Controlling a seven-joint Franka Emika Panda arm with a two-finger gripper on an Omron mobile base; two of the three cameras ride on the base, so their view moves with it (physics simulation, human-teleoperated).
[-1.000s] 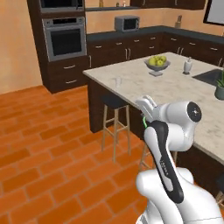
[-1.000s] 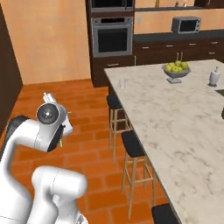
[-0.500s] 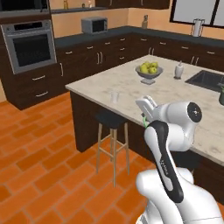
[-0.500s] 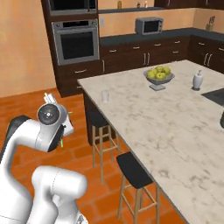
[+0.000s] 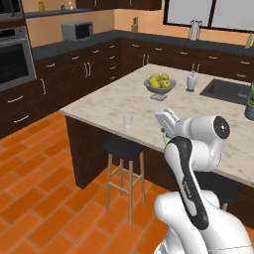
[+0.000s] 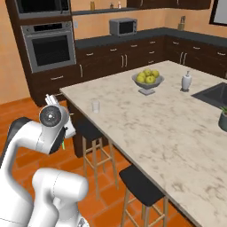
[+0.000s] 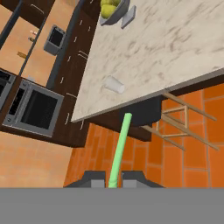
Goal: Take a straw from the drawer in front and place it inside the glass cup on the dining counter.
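Note:
In the hand view, my gripper (image 7: pixel 113 178) is shut on the lower end of the light-green straw (image 7: pixel 120 146). The straw sticks out ahead towards the edge of the dining counter (image 7: pixel 175 48). The glass cup (image 7: pixel 114 85) lies further along that line, near the counter's corner. From the left base view, the cup (image 5: pixel 128 120) stands upright near the counter's front edge, left of my hand, and a short piece of the straw (image 5: pixel 164 138) shows under the hand. In the right base view, the cup (image 6: pixel 95 106) is to the right of my arm and the straw (image 6: pixel 64 144). The drawer is out of view.
A dark stool (image 5: pixel 123 148) stands under the counter edge below the cup. On the counter are a fruit bowl (image 5: pixel 159 85), a white dispenser bottle (image 5: pixel 191 81) and a sink (image 5: pixel 225 90). Dark cabinets, an oven (image 6: pixel 49 48) and a microwave (image 6: pixel 123 26) line the back wall.
The whole scene has shifted in both base views, so the camera has moved; the island and the cup are now closer and more central. The arm keeps its pose with the straw held.

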